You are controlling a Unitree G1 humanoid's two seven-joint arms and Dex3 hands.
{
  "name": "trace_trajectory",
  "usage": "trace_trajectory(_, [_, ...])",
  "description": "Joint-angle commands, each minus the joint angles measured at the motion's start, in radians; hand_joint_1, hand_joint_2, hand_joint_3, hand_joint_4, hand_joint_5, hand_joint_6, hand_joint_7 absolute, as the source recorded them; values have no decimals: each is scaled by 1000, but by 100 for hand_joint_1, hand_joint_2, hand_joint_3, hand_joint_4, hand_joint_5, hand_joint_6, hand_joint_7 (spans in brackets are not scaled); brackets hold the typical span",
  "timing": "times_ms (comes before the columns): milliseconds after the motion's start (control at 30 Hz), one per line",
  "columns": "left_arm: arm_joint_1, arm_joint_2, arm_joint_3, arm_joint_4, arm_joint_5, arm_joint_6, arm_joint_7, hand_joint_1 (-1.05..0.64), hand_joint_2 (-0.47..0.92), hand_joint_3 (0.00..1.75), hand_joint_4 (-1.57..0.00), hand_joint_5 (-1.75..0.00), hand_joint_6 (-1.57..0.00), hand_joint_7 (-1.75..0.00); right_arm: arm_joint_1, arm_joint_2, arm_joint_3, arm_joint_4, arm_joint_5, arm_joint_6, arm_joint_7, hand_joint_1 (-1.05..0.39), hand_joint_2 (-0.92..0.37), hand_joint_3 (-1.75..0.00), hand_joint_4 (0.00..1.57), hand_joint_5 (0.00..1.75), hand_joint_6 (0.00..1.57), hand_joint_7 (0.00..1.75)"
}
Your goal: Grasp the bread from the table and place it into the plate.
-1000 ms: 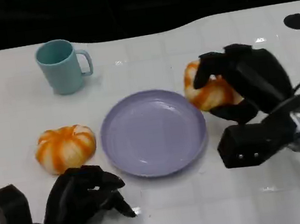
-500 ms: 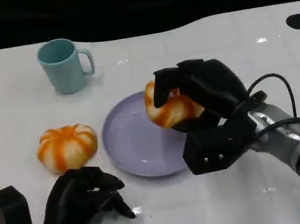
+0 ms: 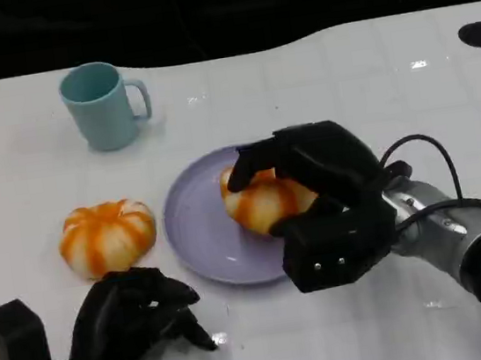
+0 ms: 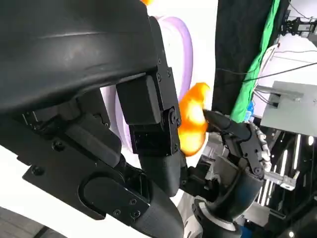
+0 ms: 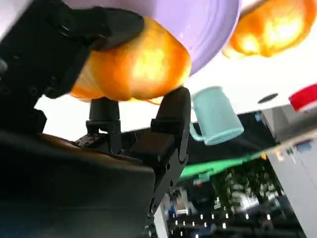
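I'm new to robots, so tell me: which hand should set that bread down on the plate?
The right hand: it already grips the bread over the purple plate. The left hand sits curled near the table's front edge, holding nothing.

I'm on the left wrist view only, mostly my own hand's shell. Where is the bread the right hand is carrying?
Observer: The head view shows the right hand holding the bread over the purple plate, toward its right half.
Operator: Is there another piece on the table?
Observer: Yes, a second bread lies on the table left of the plate, apart from its rim.
Operator: Anything else nearby?
Observer: A teal mug stands upright beyond the plate, to the far left.
Operator: And my left hand?
Observer: The left hand sits at the near edge, fingers curled, holding nothing.
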Motion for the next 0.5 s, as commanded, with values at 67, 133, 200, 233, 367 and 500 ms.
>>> trace_trajectory(67, [20, 14, -2, -12, 8, -8, 4, -105, 73, 0, -157, -59, -157, -20, -11, -14, -21, -36, 46, 42, 111, -53, -91, -18, 29, 36, 46, 2])
trace_trajectory(133, [20, 14, -2, -12, 9, -8, 5, -105, 73, 1, -157, -59, -157, -20, -5, -17, -27, -54, 60, 54, 153, -59, -92, -19, 19, 31, 37, 0])
trace_trajectory(200, [21, 13, -3, -13, 8, -6, 8, -105, 73, 0, -157, -59, -157, -20, 2, -22, -33, -75, 73, 66, 192, -66, -92, -25, 9, 27, 28, 0])
trace_trajectory(233, [21, 13, -4, -14, 8, -6, 9, -105, 73, 0, -157, -59, -157, -20, 6, -24, -35, -86, 78, 70, 207, -67, -92, -26, 7, 27, 26, 0])
trace_trajectory(367, [19, 12, -4, -12, 5, -10, 4, -105, 73, 0, -157, -59, -157, -20, 23, -35, -45, -130, 90, 81, 246, -71, -92, -27, 2, 26, 23, 0])
trace_trajectory(500, [17, 11, -4, -8, 5, -10, 7, -105, 73, 0, -157, -59, -157, -19, 44, -51, -49, -178, 97, 94, 269, -72, -92, -28, 2, 28, 22, 0])
